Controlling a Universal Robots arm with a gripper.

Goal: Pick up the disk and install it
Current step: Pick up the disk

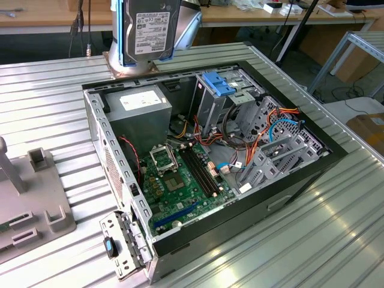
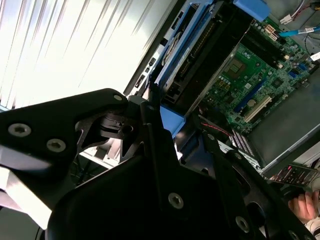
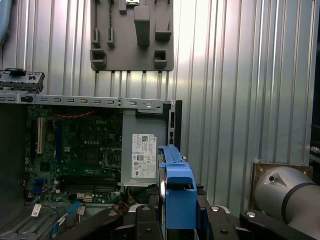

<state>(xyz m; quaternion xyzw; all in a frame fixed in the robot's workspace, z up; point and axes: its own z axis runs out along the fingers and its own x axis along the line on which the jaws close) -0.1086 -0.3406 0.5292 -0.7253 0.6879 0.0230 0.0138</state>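
Blown-out glare on the ribbed table in the second wrist view, softer sheen in the exterior view.

We log a ribbed silver metal worktop. An open computer case lies on its side across the middle. A grey fixture plate with raised blocks sits flat toward the exterior view's left, apart from the case. The arm's base stands at the far edge, just behind the case.

My disk hangs on edge in the air, its white label turned to the exterior view, silver-grey metal edged in blue plastic. It sits at eleven o'clock from the open case, clamped in my pincer.
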